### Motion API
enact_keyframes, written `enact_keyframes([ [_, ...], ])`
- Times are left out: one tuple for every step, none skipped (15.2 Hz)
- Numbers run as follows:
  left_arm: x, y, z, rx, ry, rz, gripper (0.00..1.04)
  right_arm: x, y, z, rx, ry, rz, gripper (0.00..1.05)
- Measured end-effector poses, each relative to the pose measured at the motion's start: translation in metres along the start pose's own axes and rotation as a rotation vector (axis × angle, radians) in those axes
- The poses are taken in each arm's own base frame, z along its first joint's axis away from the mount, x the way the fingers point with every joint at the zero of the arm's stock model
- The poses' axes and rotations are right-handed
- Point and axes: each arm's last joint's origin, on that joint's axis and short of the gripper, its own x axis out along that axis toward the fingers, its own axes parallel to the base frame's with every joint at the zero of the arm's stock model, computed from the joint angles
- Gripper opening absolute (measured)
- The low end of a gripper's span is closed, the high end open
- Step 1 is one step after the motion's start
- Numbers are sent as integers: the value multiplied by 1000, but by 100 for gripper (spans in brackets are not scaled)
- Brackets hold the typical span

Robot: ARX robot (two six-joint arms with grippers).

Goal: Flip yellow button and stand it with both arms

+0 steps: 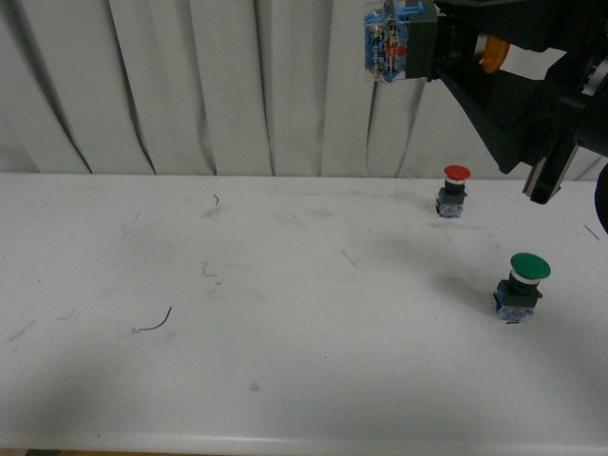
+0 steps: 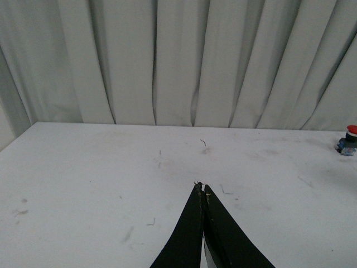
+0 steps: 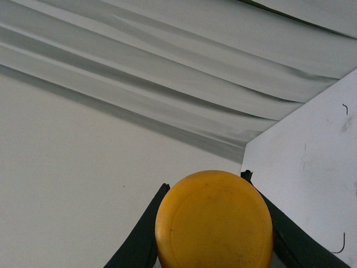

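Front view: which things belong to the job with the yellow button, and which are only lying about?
Job:
yellow button, held in the air
right tool, gripping it
left tool, shut and empty

Lying about:
red button
green button
wire scrap

The yellow button [image 3: 215, 220] has an orange-yellow cap, a black collar and a blue base. The right gripper [image 3: 205, 181] and the left gripper [image 2: 202, 186] are black. The table [image 1: 285, 332] is white with dark scuffs. By its far edge stands a red-capped button [image 1: 455, 190], and near its right edge a green-capped button [image 1: 521, 285]. Both have blue bases. The curtain [image 1: 190, 85] is pale grey.
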Motion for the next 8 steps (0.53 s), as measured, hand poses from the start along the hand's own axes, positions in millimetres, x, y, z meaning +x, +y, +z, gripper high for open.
enact_keyframes([
  [-2,0,0,0,-5,0,2,0,0,0,-1,0,-2,34],
  [-3,0,-1,0,-9,0,2,-1,-1,-1,0,1,-3,34],
  [-4,0,-2,0,-33,0,2,-1,-1,-1,-2,3,-4,34],
  [-5,0,-9,0,-7,-1,2,-1,0,-2,-3,6,-3,34],
  [-6,0,-8,0,-13,0,2,-1,1,-3,-4,9,0,34],
  [-7,0,-8,0,-16,0,2,-1,1,-3,-7,8,2,34],
  [-8,0,-7,0,-23,0,2,-1,1,-3,-7,8,1,34],
  [-10,0,-8,0,-16,0,2,-1,1,-3,-11,9,2,34],
])
